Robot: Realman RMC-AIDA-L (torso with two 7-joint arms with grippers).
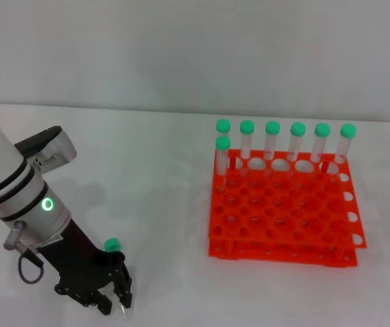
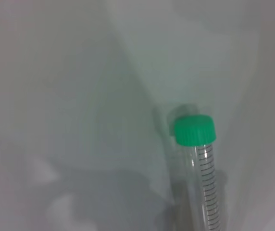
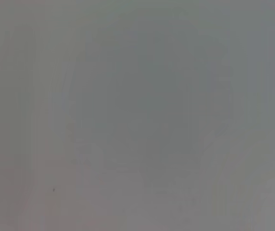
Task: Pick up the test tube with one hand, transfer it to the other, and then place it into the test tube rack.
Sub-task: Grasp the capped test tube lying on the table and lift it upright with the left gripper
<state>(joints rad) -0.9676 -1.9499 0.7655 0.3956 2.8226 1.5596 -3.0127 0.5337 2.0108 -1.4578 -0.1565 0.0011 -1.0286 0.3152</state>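
The test tube (image 1: 112,244) lies at the near left of the table. Its green cap and its pointed tip (image 1: 125,312) show, while its middle is hidden under my left gripper (image 1: 113,300). That gripper, on the arm with the green ring, is low over the tube. The left wrist view shows the capped end of the test tube (image 2: 202,159) close up, with its shadow on the white surface. The orange test tube rack (image 1: 283,214) stands to the right. My right gripper is out of view; its wrist view shows only blank grey.
Several green-capped tubes (image 1: 285,143) stand upright in the rack's far row, and one more (image 1: 222,160) stands just in front at its left end. A white table (image 1: 154,177) lies between the left arm and the rack. A pale wall runs behind.
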